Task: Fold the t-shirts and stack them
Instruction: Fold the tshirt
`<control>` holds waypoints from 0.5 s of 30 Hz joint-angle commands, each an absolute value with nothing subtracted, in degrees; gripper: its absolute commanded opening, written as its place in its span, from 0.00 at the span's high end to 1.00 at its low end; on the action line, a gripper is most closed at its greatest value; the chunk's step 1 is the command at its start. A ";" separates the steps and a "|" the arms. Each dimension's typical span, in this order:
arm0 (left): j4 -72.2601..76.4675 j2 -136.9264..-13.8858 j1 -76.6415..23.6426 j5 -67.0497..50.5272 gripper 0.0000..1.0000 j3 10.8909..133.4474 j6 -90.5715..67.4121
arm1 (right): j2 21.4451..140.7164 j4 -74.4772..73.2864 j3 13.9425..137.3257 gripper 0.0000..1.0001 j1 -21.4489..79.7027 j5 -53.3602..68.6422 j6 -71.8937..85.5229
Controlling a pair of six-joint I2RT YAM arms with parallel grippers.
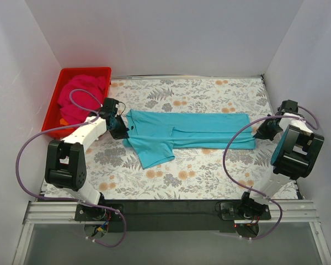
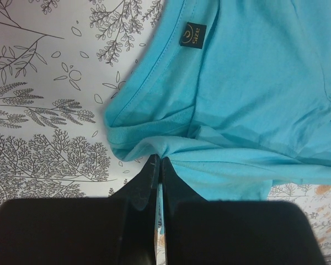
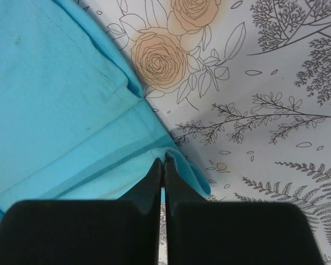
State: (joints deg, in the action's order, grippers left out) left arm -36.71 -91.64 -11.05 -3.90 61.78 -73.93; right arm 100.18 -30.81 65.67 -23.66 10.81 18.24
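This is looking like a robotics lab test cell: plain white panels [image 1: 154, 33] are boxing in a table whose floral-print cover [image 1: 209, 176] is serving as the work surface. Two robot arms, the left arm [image 1: 71, 160] and the right arm [image 1: 292, 152], are sitting bolted by an aluminium rail [image 1: 55, 212], with purple cables [image 1: 22, 165] looping loose.

White walls [image 1: 154, 33] around a floral-printed table [image 1: 209, 171]
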 commanded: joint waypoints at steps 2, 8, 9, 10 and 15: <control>-34.89 -91.93 -10.28 -2.99 1.00 60.47 -74.35 | 101.16 -28.13 68.03 0.99 -23.12 11.43 18.72; -32.70 -92.72 -10.20 -3.08 1.00 59.50 -74.97 | 102.66 -26.63 66.80 0.98 -23.11 10.02 19.16; -32.43 -92.81 -10.28 -2.99 1.00 59.50 -74.97 | 102.74 -26.37 66.62 0.97 -23.03 9.85 19.16; -32.08 -92.81 -10.28 -2.99 1.00 59.33 -74.97 | 102.74 -26.19 66.45 0.95 -23.11 9.67 19.07; -31.12 -92.29 -10.28 -3.43 0.80 59.85 -74.01 | 102.05 -25.49 66.36 0.77 -23.03 9.76 18.90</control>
